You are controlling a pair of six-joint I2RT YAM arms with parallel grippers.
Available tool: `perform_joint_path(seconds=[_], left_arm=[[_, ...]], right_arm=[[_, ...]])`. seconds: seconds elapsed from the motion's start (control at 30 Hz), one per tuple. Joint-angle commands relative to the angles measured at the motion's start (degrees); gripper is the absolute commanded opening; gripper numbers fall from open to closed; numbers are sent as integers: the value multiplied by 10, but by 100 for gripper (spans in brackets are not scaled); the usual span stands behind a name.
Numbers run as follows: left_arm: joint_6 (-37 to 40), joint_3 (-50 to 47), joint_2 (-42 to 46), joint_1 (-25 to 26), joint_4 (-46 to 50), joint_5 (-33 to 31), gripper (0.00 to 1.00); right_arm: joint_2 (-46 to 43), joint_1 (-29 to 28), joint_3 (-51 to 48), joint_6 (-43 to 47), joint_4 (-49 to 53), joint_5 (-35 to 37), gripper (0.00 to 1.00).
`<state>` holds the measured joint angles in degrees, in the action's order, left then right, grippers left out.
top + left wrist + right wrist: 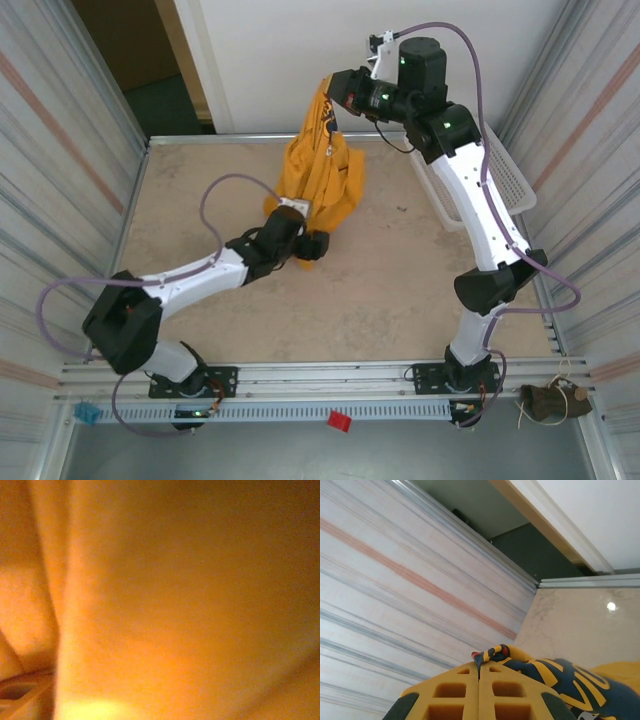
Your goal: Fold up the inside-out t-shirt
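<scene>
Currently pinching a bunched edge of the inside-out t-shirt [318,185] in the right pincer [336,92], pads pressed together on printed cloth, high over the far middle of the counter [400,300]. Hanging as a narrow drape, lower part heaped on the counter just left of centre. Left pincer [312,246] pushed in at the bottom of the heap, touching cloth; spread, with blurred orange cloth right against the left wrist lens.

Risks, as judged:
- Thin bite at the very tip of the right pads: likely to slip out under any sideways tug from below.
- Closing the left pincer blind into a heap: likely to catch several layers, or a sleeve instead of the hem, leaving a twisted shirt rather than a flat one.
- Pulling apart with layers crossed: wringing, not spreading.
- Swinging right: possible snag on the white basket [500,175] along the right wall.
</scene>
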<state>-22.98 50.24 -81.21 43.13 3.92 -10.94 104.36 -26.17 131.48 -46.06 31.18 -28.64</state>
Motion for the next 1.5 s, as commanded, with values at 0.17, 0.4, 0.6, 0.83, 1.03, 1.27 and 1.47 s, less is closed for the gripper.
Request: perform_joint_path(seconds=[0.17, 0.4, 0.6, 0.83, 1.03, 1.27, 1.47], left_arm=[[2, 62, 184, -53, 78, 1, 86], [47, 243, 100, -120, 64, 117, 87], [59, 350, -12, -137, 64, 166, 88], [9, 355, -81, -147, -9, 273, 90], [-51, 354, -112, -147, -110, 371, 89], [-94, 377, -144, -147, -155, 439, 12], [-94, 338, -77, -179, -150, 386, 0]], right_arm=[[-56, 42, -57, 10, -98, -128, 0], [-62, 65, -52, 10, -126, -234, 0], [-55, 78, -39, 0, -125, -244, 0], [-48, 77, -40, -9, -132, -250, 0], [-40, 77, -45, -9, -133, -251, 0], [-38, 87, -56, -8, -134, -253, 0], [-85, 146, -127, -42, -190, -247, 0]])
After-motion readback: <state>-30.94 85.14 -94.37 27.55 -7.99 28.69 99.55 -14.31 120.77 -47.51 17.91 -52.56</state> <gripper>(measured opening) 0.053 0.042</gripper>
